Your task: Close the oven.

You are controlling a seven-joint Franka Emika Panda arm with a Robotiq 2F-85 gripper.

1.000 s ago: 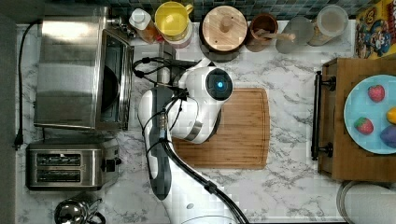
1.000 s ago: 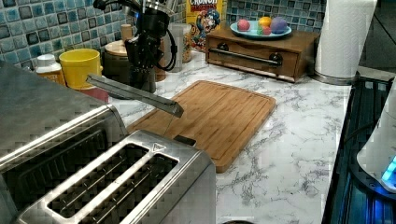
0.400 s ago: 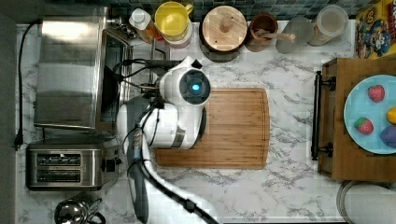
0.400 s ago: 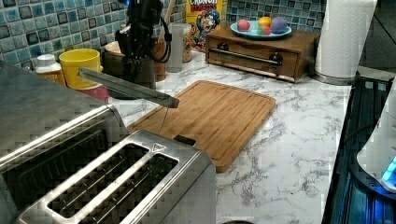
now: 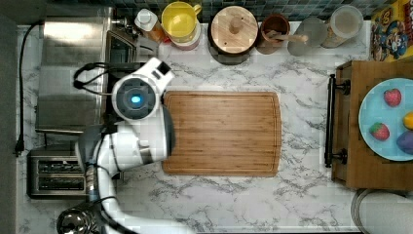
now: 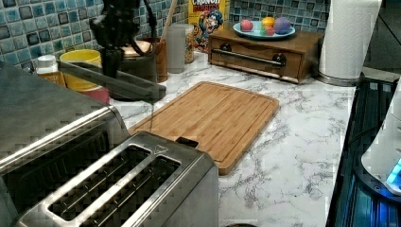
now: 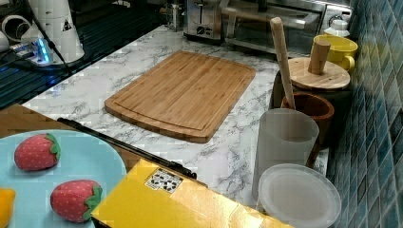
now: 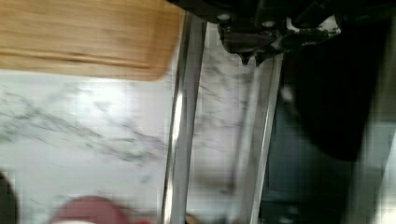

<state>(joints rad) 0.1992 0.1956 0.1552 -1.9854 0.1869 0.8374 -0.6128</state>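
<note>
A stainless-steel oven (image 5: 68, 78) stands at the top view's left on a marble worktop (image 5: 243, 200), its glass door (image 6: 111, 82) partly raised and tilted, not yet shut against the dark interior. In the left view the robot's black tool (image 6: 113, 52) reaches down to the outer side of the door at its handle, in front of a yellow mug (image 6: 82, 61) and a wood-lidded canister (image 5: 234, 29). The wrist view looks along the door's long metal bar handle (image 8: 180, 121) with marble and a corner of the cutting board (image 5: 221, 132) beyond it; the tool is clenched almost shut. From above, the arm's white body (image 5: 139, 117) covers the oven's front, between the oven and the cutting board, which lies flat in the middle of the worktop. A two-slot toaster (image 5: 53, 173) sits just beside the oven, nearest the camera in the left view. At the top view's right, a light blue plate (image 5: 377, 117) of toy fruit rests on a wooden drawer box (image 5: 363, 165), with a cereal box (image 5: 389, 31) behind it
</note>
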